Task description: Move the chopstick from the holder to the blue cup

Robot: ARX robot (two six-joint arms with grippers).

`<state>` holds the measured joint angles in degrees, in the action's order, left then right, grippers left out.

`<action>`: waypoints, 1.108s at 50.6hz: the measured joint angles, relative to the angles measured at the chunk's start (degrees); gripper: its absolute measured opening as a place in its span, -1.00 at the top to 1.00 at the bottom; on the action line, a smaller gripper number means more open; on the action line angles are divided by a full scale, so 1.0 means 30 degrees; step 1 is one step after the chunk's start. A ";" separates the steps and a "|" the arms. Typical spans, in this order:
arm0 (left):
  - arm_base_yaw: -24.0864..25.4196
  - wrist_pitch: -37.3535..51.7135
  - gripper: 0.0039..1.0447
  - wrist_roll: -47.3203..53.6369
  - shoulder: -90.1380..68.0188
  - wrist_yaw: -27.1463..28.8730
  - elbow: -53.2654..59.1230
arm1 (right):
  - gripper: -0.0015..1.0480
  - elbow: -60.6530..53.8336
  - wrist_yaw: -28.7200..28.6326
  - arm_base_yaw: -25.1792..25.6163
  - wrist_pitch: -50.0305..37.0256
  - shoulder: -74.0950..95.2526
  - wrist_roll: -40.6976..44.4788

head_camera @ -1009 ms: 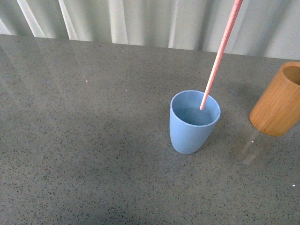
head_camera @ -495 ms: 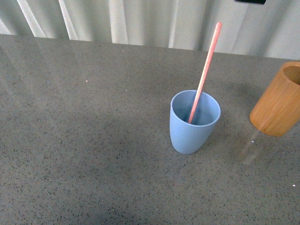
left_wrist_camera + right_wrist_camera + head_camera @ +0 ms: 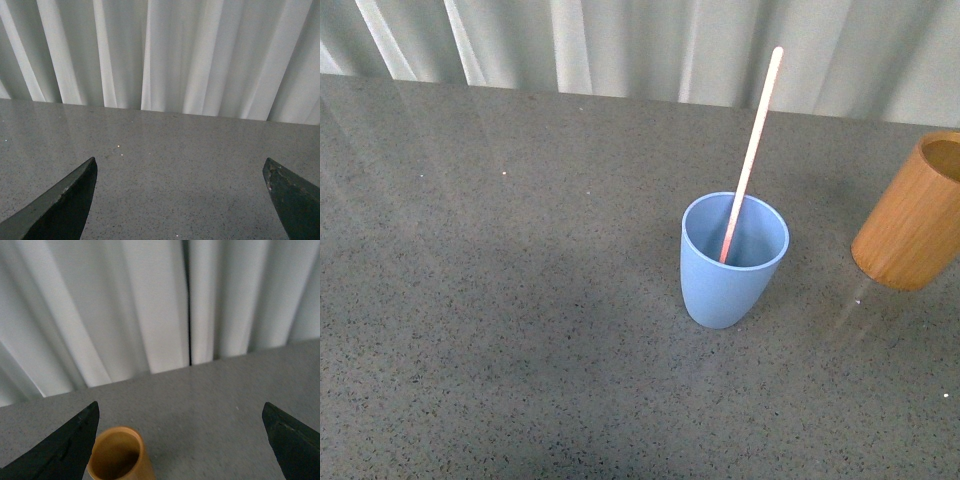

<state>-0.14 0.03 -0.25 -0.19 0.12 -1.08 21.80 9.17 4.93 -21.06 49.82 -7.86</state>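
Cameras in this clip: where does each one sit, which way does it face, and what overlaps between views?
Front view: on the robot's body, looking down at the table, the blue cup with the chopstick leaning in it, and the holder; no arm shows.
Left wrist view: on the left arm, facing bare tabletop and curtain; the left end effector is open and empty.
Right wrist view: on the right arm, above the holder; the right end effector is open.
Shared: the holder appears in the front and right wrist views.

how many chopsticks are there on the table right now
1. The pink chopstick stands tilted inside the blue cup. The wooden holder looks empty from above, though its bottom is shadowed.
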 joint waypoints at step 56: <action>0.0000 0.0000 -0.87 0.0000 0.0022 0.0007 0.0000 | 0.98 -0.6251 -0.3067 -0.1574 0.0933 -0.9457 0.2594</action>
<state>-0.14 0.03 -0.25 -0.12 0.14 -1.08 3.05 -0.03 0.21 -18.26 21.45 -0.08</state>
